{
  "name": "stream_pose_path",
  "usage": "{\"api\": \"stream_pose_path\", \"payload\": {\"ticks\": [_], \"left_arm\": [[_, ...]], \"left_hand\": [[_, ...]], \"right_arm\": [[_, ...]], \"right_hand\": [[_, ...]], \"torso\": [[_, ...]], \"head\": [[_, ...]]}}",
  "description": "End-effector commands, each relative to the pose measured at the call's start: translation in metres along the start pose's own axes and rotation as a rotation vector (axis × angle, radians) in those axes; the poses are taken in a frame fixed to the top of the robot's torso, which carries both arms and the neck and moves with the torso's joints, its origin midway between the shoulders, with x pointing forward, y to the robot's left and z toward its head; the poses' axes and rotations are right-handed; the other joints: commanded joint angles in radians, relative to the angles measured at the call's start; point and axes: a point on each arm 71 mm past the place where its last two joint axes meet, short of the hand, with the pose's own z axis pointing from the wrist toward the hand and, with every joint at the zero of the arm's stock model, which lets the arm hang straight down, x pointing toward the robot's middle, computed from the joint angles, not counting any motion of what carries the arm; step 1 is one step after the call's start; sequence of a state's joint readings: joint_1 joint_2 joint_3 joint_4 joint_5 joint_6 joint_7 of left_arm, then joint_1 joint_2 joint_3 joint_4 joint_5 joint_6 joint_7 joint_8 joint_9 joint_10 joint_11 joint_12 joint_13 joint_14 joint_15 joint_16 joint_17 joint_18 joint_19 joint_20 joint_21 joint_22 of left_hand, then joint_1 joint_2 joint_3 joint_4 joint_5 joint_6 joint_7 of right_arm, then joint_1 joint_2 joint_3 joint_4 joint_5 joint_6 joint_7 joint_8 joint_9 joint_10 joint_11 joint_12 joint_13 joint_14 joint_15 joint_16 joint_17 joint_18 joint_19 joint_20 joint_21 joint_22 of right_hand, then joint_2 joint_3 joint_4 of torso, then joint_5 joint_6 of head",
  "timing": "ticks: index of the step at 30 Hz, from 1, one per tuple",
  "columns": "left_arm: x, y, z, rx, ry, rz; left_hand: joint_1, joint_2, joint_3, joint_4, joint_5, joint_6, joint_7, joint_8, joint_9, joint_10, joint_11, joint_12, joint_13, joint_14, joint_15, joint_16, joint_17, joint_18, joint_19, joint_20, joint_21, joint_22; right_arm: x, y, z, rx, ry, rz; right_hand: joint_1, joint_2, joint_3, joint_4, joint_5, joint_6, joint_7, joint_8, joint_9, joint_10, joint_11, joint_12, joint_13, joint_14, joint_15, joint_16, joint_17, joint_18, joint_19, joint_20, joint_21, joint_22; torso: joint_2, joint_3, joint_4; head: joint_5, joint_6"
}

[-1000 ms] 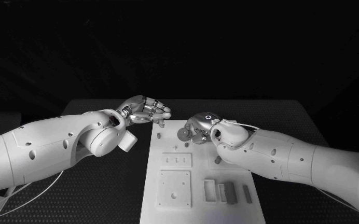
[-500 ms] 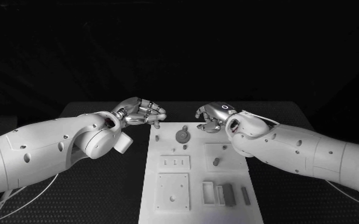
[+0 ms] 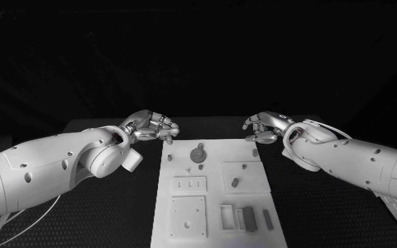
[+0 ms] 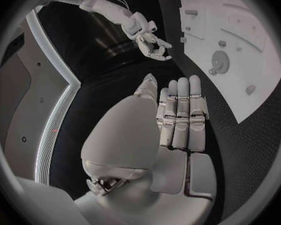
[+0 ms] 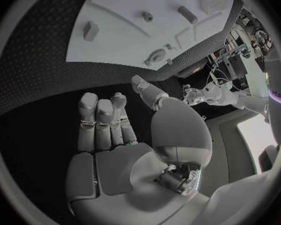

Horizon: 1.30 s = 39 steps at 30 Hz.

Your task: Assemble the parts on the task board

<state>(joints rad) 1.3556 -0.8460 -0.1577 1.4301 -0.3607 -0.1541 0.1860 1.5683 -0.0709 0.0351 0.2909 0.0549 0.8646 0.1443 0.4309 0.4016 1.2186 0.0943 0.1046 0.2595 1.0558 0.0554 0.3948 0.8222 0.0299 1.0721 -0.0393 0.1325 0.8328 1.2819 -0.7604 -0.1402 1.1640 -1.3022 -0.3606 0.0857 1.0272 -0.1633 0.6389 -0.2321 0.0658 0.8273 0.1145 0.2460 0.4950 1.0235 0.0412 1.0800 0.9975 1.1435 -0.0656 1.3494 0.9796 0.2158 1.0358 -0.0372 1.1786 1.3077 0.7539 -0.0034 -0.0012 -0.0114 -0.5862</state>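
The white task board (image 3: 217, 199) lies in the middle of the black table. A round gear-like part (image 3: 198, 155) sits near its far end, with a small peg (image 3: 235, 182) standing behind it toward me. My left hand (image 3: 153, 126) hovers off the board's far left corner, holding nothing. My right hand (image 3: 266, 127) hovers off the far right corner, also holding nothing. In the left wrist view the left hand (image 4: 178, 115) has its fingers stretched out side by side, with the board (image 4: 253, 30) and gear (image 4: 221, 62) beyond. The right wrist view shows the right hand (image 5: 106, 122) likewise stretched, above bare table.
Near the board's front stand a slotted plate (image 3: 189, 185), a square plate (image 3: 187, 216) and several small bars (image 3: 247, 216). Little pegs (image 3: 255, 152) dot the far end. Black table lies on both sides of the board.
My right hand has lifted off the middle of the board and swung out to its far right corner. My left hand has drawn back slightly to the left. The view has shifted a little.
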Motion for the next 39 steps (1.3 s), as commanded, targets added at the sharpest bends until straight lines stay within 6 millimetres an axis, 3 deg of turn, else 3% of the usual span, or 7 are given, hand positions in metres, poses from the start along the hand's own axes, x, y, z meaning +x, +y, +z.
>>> {"api": "stream_pose_path", "payload": {"ticks": [1, 3, 10, 19, 39], "left_arm": [[0.002, -0.003, 0.001, 0.027, 0.028, 0.003], [0.001, -0.002, 0.001, 0.026, 0.023, 0.004], [0.000, -0.002, 0.001, 0.026, 0.015, 0.005], [0.000, -0.001, 0.002, 0.022, 0.012, 0.005], [0.000, 0.002, 0.002, 0.011, 0.008, 0.005]], "left_hand": [[0.008, 0.005, 0.005, -0.001, -0.005, 0.007, 0.003, 0.003, 0.001, 0.006, 0.001, 0.003, 0.001, -0.002, 0.004, -0.004, 0.001, 0.020, 0.004, -0.001, -0.005, 0.001], [0.009, 0.003, 0.002, -0.001, -0.005, 0.002, 0.005, -0.003, -0.001, 0.001, 0.004, -0.003, 0.000, -0.003, 0.005, -0.005, 0.002, 0.020, 0.004, -0.001, -0.007, 0.002], [0.010, -0.003, -0.005, 0.000, -0.005, -0.015, 0.014, -0.019, -0.007, -0.017, 0.015, -0.019, -0.004, -0.001, 0.005, -0.008, 0.004, 0.020, 0.006, 0.000, -0.011, 0.006], [0.014, -0.015, -0.010, -0.001, -0.005, -0.036, 0.031, -0.035, -0.011, -0.039, 0.026, -0.035, -0.008, -0.001, 0.005, -0.012, 0.006, 0.020, 0.007, 0.000, -0.015, 0.008], [0.014, -0.014, -0.010, 0.000, -0.004, -0.039, 0.033, -0.037, -0.011, -0.043, 0.028, -0.037, -0.008, -0.001, 0.005, -0.013, 0.007, 0.020, 0.008, 0.000, -0.017, 0.010]], "right_arm": [[0.000, -0.009, -0.005, -0.049, 0.049, 0.061], [-0.003, -0.018, -0.008, -0.033, 0.050, 0.058], [0.005, -0.036, -0.018, -0.001, 0.065, 0.048], [0.031, -0.048, -0.022, 0.028, 0.092, 0.041], [0.055, -0.051, -0.022, 0.046, 0.115, 0.041]], "right_hand": [[0.010, -0.002, 0.000, -0.007, 0.001, 0.036, 0.041, 0.002, -0.003, -0.014, 0.001, 0.003, -0.002, -0.015, 0.000, -0.007, 0.003, 0.046, -0.011, 0.004, -0.007, 0.017], [0.012, -0.005, 0.000, -0.008, 0.002, 0.034, 0.041, 0.001, -0.004, -0.017, 0.001, 0.002, -0.003, -0.019, 0.001, -0.008, 0.003, 0.046, -0.015, 0.006, -0.008, 0.017], [0.015, -0.018, -0.002, -0.010, 0.002, 0.027, 0.042, -0.003, -0.007, -0.029, 0.003, 0.001, -0.005, -0.031, 0.002, -0.012, 0.005, 0.046, -0.026, 0.013, -0.012, 0.018], [0.018, -0.040, -0.001, 0.001, 0.002, -0.011, 0.056, -0.023, -0.019, -0.045, 0.016, 0.001, -0.008, -0.045, 0.015, -0.015, 0.007, 0.046, -0.038, 0.022, -0.017, 0.017], [0.023, -0.032, 0.001, 0.007, 0.001, -0.010, 0.061, -0.021, -0.019, -0.049, 0.021, 0.007, -0.009, -0.047, 0.020, -0.013, 0.009, 0.046, -0.039, 0.026, -0.017, 0.017]], "torso": [[-0.002, 0.0030, -0.0049], [-0.001, 0.0043, -0.0046], [-0.001, 0.0018, -0.0040], [-0.001, 0.0027, -0.0025], [-0.001, 0.0006, -0.0011]], "head": [[0.000, 0.001], [-0.003, 0.001], [-0.008, 0.000], [-0.013, -0.008], [-0.011, -0.017]]}}
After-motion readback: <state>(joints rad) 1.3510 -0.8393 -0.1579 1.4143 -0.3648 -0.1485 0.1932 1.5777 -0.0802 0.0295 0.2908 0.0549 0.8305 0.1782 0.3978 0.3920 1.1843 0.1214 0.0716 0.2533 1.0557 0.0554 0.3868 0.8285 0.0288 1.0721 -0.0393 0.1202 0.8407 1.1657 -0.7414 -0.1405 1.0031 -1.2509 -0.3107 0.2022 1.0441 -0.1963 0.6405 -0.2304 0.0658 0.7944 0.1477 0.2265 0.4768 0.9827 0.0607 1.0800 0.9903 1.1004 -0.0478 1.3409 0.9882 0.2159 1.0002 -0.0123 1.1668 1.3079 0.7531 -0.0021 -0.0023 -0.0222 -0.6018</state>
